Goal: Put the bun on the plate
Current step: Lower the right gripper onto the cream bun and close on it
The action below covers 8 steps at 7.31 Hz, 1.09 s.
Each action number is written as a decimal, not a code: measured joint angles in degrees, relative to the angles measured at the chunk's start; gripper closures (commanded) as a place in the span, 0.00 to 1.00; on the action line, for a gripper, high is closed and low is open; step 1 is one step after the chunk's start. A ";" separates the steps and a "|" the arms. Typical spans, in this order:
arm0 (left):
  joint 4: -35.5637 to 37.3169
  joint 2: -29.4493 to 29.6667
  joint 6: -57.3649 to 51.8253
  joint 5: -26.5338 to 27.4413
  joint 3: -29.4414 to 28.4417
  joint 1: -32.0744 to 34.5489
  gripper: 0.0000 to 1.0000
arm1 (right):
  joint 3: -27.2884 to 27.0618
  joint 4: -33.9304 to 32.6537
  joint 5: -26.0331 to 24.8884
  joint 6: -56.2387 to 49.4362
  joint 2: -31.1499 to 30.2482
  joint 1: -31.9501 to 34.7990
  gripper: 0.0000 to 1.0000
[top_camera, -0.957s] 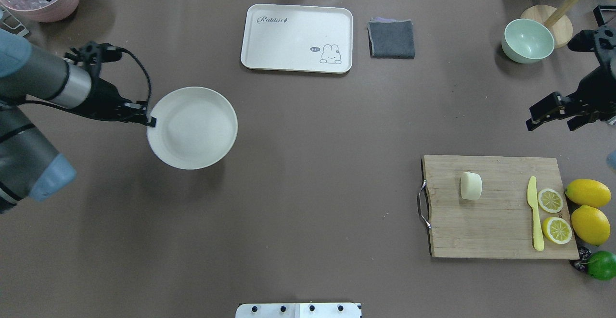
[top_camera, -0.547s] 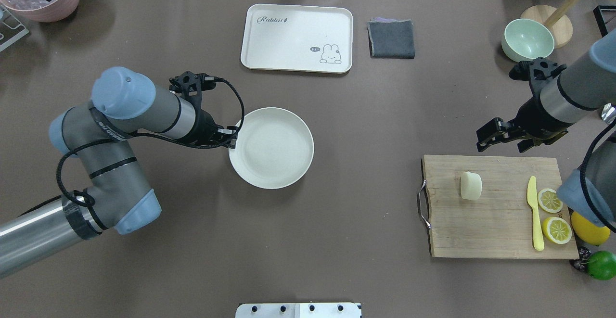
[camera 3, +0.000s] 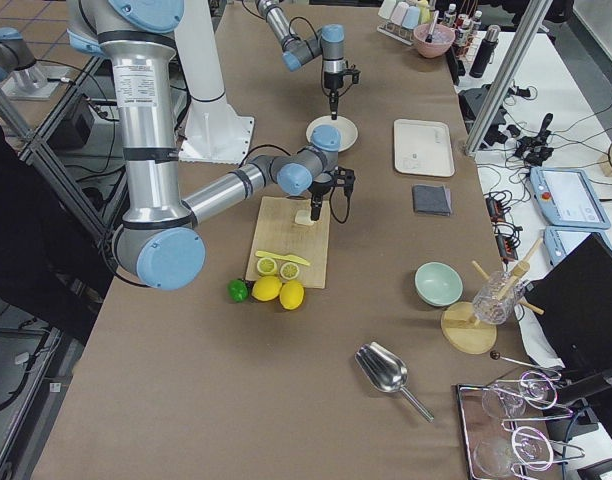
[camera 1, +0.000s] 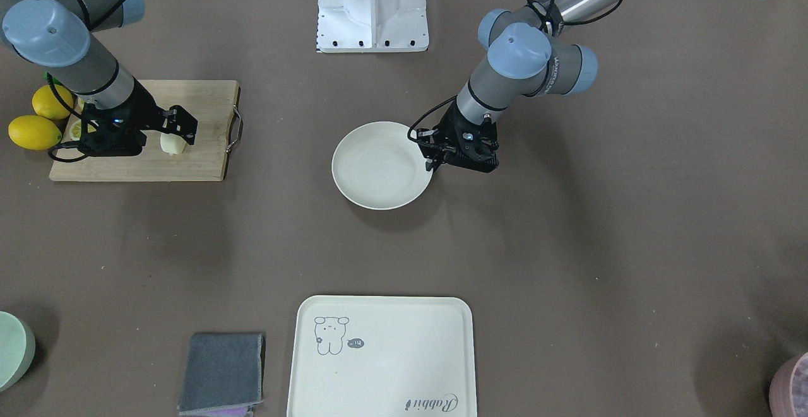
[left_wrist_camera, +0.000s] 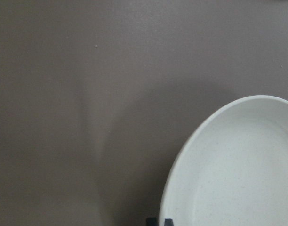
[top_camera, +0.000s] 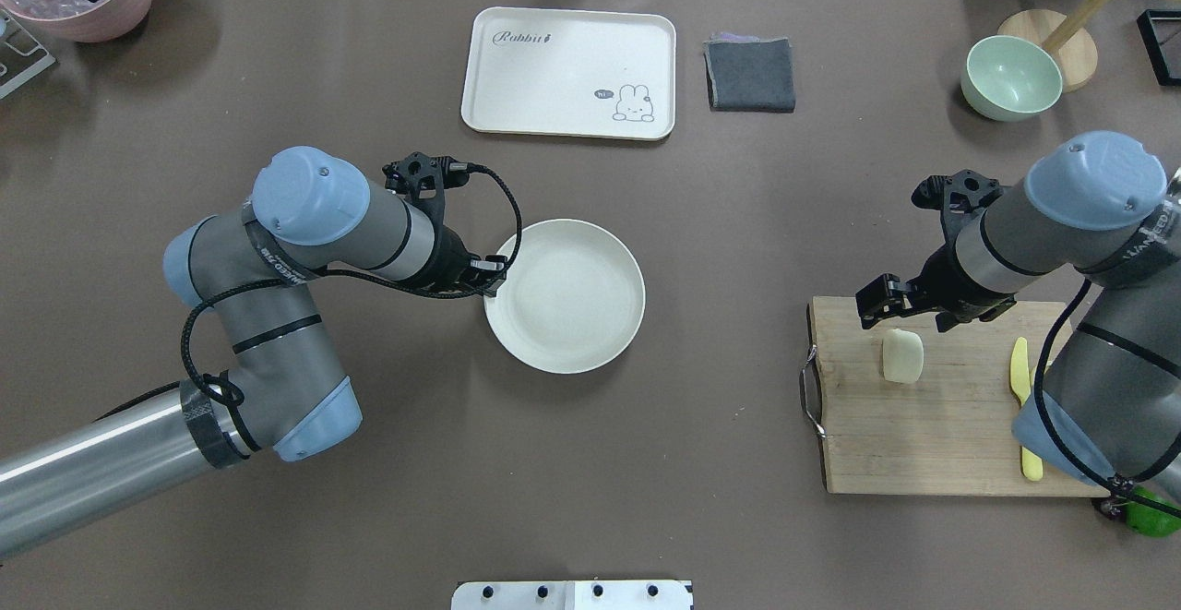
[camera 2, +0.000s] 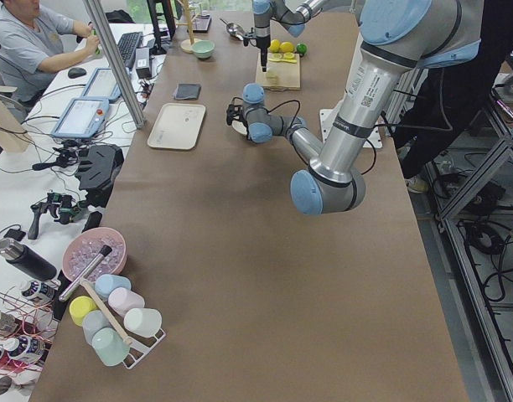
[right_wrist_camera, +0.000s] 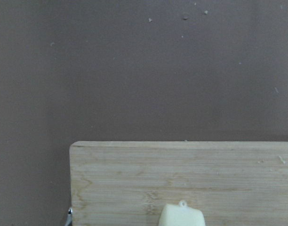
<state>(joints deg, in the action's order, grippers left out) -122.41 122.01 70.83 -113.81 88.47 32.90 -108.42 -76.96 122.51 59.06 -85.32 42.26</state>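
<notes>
Two arms: each comes in over the table (top_camera: 646, 462) from its own end, in the overhead view.
Left arm: elbow bent, forearm running toward the table's middle, wrist low at the dish.
Left gripper (top_camera: 491, 280): jaws pinched together on the rim of the plate (top_camera: 572, 301) at its 9 o'clock edge.
Plate height: I can't tell whether it rests on the table or hangs just above it.
Right arm: folded in from the 3 o'clock end, wrist pointing down over the far edge of the cutting board (top_camera: 923, 435).
Right gripper (top_camera: 909, 315): jaws spread wide and empty, just at 12 o'clock of the bun (top_camera: 902, 356).
Bun: lying on the board near its 10 o'clock corner, well apart from the plate, at the plate's 3 o'clock.
</notes>
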 measured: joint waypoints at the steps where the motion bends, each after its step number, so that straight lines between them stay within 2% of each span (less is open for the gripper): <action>1: -0.01 0.84 0.34 0.05 -0.90 -0.13 1.00 | 0.46 0.16 -0.79 0.35 -0.18 -0.90 0.09; 3: -0.06 1.80 0.65 0.10 -2.18 -0.37 1.00 | 1.28 0.23 -1.47 0.45 -0.51 -1.74 0.14; 4: -0.04 2.17 0.90 0.14 -2.54 -0.50 1.00 | 1.57 0.22 -1.71 0.44 -0.63 -2.07 0.23; 5: -0.01 2.41 1.17 0.18 -2.74 -0.56 0.28 | 1.69 0.18 -1.80 0.46 -0.74 -2.41 0.37; 6: 0.03 2.57 1.33 0.60 -2.85 -0.56 0.14 | 1.73 0.16 -1.79 0.47 -0.84 -2.65 0.52; 7: 0.05 2.68 1.91 1.89 -2.91 -0.66 0.06 | 1.76 0.15 -1.77 0.46 -0.97 -2.81 0.62; 8: 0.06 2.79 2.94 3.48 -2.92 -0.87 0.04 | 1.75 0.15 -1.72 0.44 -1.09 -2.93 0.64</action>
<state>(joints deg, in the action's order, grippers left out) -122.35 124.80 73.77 -110.33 85.56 32.03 -106.67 -76.81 120.80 59.51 -86.40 39.33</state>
